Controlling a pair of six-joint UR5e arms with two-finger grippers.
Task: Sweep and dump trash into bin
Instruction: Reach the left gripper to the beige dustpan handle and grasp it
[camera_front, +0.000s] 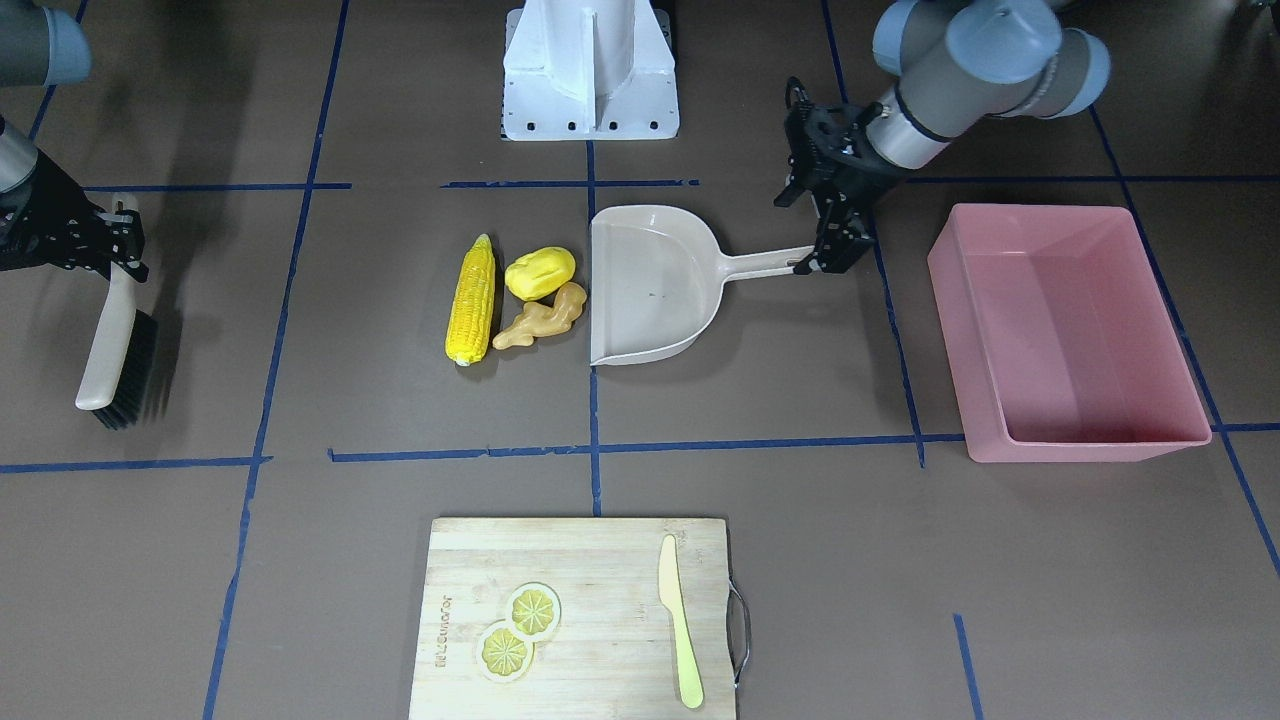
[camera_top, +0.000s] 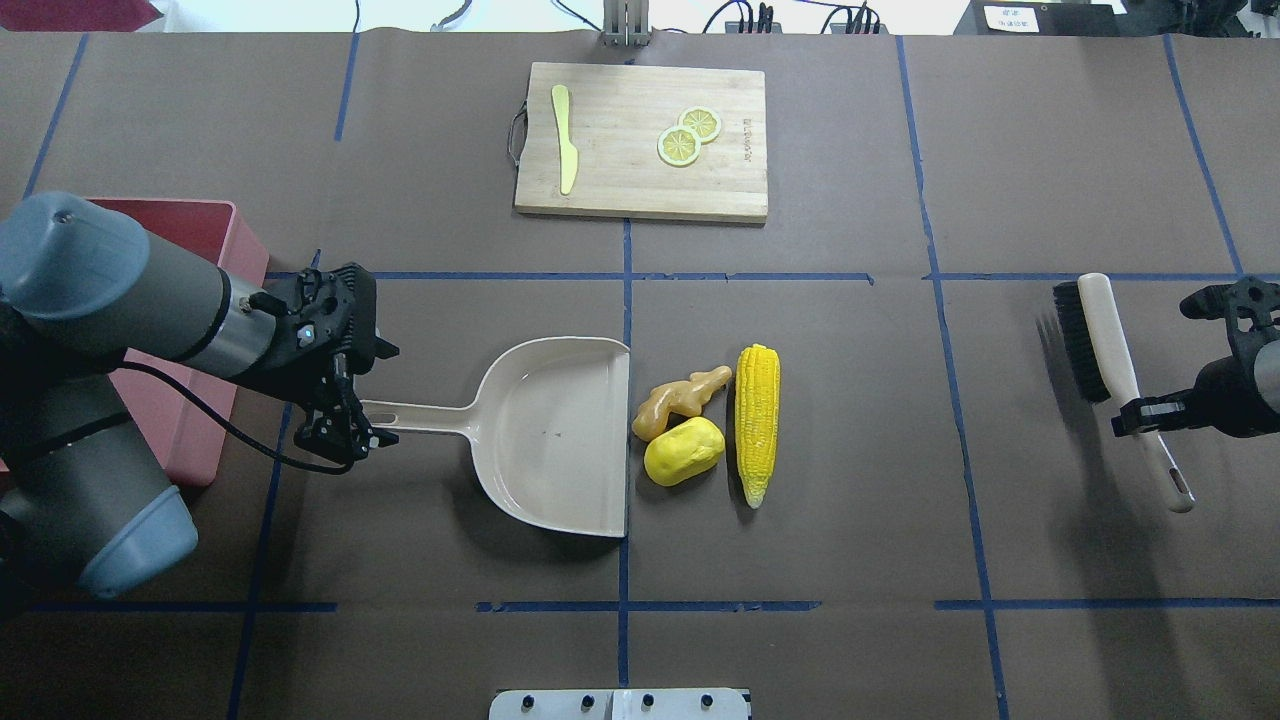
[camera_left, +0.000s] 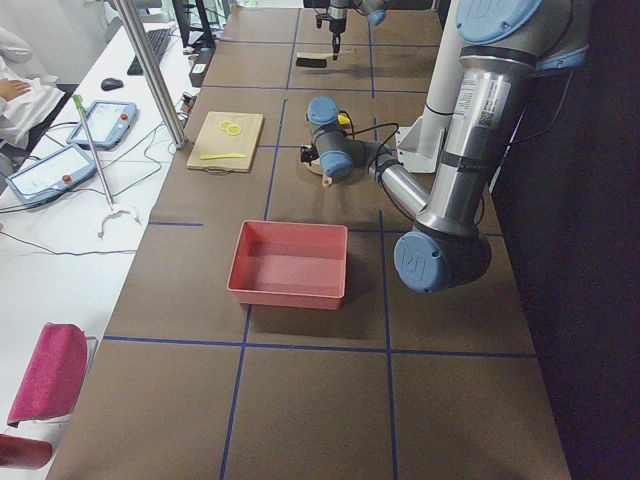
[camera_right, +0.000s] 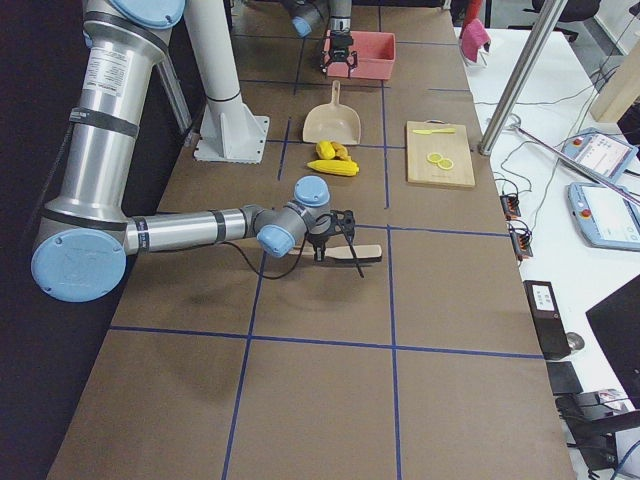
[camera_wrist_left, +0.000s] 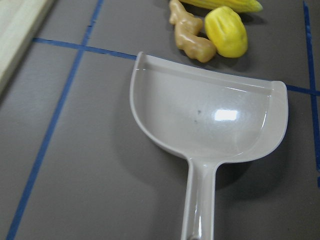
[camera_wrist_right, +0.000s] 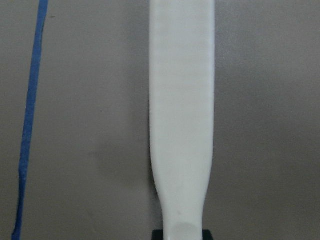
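- Left gripper (camera_top: 352, 432): you are holding it above the end of the beige dustpan (camera_top: 555, 440) handle; its jaws are wide open, not yet on the handle.
- Dustpan: it is lying flat on the brown table (camera_top: 800, 560), its open lip facing the trash and standing just beside it.
- Right gripper (camera_top: 1140, 412): you are holding the brush (camera_top: 1105, 345) by its cream handle, jaws narrowed onto it, bristles pointing toward the table, well apart from the trash.
- Trash: the corn cob (camera_top: 757, 420), the yellow potato-like lump (camera_top: 684, 451) and the ginger root (camera_top: 680, 397) are lying together on the table; none is in the pan yet.
- Bin (camera_front: 1070, 335): the pink tub is standing empty beyond the handle end of the dustpan.
- Step in hand, as judged: only the brush gripped, sweeping not yet begun.
- Next move, as judged: you are needing to grip the dustpan handle, carry the brush past the corn cob's far side, then draw it toward the pan lip while bracing the pan.
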